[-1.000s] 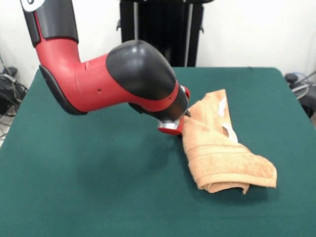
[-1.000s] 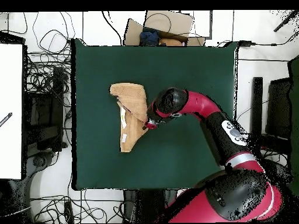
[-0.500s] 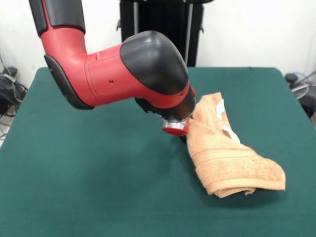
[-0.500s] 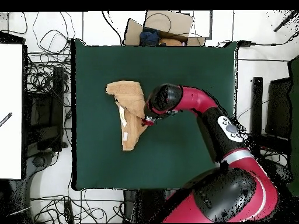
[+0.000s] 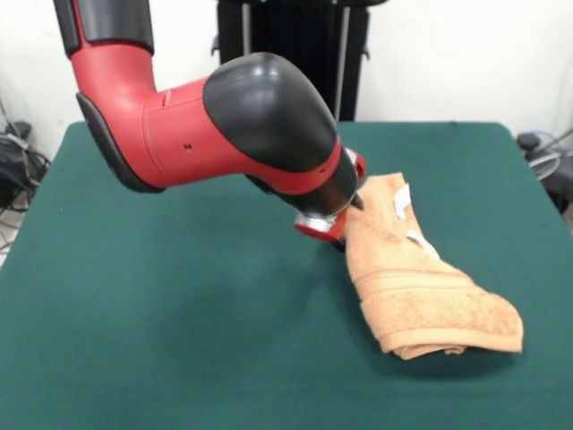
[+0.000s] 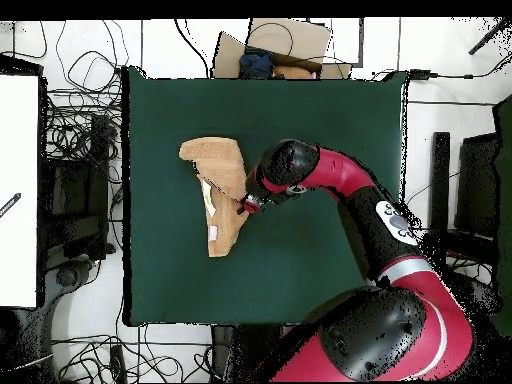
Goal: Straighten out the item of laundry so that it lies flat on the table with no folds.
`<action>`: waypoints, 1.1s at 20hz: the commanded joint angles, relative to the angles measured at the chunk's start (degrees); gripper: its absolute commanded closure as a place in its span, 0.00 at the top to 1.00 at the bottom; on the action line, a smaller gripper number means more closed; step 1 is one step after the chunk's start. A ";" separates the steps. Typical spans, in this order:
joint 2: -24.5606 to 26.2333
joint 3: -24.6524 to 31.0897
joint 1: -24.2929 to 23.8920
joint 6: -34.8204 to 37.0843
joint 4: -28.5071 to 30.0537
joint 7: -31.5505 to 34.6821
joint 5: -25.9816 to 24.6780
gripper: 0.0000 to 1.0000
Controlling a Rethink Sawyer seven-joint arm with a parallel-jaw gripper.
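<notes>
The peach-orange towel lies folded and bunched on the right half of the green table, with a thick rolled fold at its near end and small white tags on top. My gripper sits low at the towel's left edge, mostly hidden under the red and black wrist, and the cloth follows it, so it holds that edge. In the overhead view the towel is a tapering folded shape left of the table's centre, with the gripper at its right edge.
The black pedestal stands behind the table's far side. Around the table are cable tangles, a cardboard box beyond one edge and a white panel at the left. The arm crosses the table's right part.
My gripper has moved to the right in the front view, and the towel has shifted with it. The towel's rolled near end has slid further right.
</notes>
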 commanded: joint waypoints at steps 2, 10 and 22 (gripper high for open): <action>0.94 -8.30 4.89 -8.03 -2.78 33.08 8.75 1.00; 0.81 -7.78 4.01 -11.52 -1.40 34.01 10.65 1.00; -2.03 -7.89 1.99 -8.14 -2.53 29.13 7.88 1.00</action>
